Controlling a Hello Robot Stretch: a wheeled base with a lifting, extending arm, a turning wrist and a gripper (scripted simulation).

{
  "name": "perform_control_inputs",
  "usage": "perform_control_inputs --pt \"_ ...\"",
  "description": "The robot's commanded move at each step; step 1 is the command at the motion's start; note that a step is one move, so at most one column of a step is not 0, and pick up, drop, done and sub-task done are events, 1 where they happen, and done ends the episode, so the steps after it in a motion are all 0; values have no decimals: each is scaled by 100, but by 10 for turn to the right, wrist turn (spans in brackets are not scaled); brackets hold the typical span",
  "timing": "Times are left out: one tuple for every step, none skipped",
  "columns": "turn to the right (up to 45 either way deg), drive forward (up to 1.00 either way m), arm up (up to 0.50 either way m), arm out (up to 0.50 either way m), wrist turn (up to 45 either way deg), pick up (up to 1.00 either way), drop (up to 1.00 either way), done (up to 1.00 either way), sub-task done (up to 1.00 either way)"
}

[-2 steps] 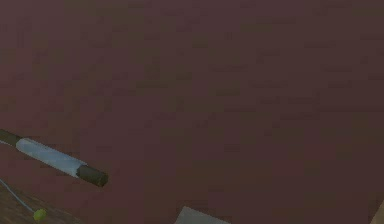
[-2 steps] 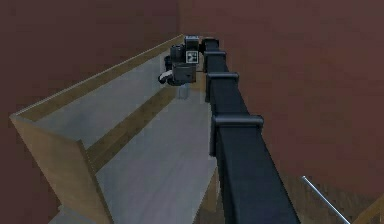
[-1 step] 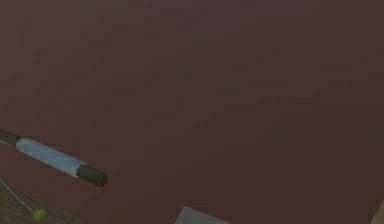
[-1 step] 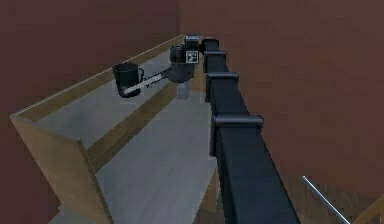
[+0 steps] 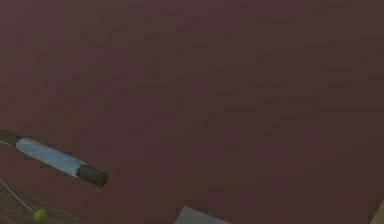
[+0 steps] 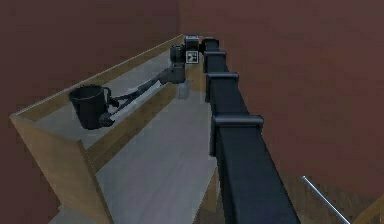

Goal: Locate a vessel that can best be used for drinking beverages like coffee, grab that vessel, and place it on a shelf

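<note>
In the arm side view a dark mug (image 6: 89, 101) with a handle sits at the left end of a wooden shelf unit (image 6: 60, 150), over its grey board. The dark arm bar (image 6: 235, 120) runs up the picture to two white marker squares (image 6: 194, 57). From there the gripper (image 6: 110, 108) points left, and its thin fingers (image 6: 135, 95) end right at the mug. The mug stands at or on the board, so I cannot tell whether the gripper holds it.
A dark red wall (image 5: 220, 90) fills the forward view. At its left a long bat-like rod with a pale grey wrap (image 5: 55, 160) slants down, with a small green ball (image 5: 40, 214) below it. A pale flat object (image 5: 200, 216) lies at the bottom edge.
</note>
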Motion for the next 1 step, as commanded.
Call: perform_control_inputs --pt "0 0 0 0 -300 0 0 0 0"
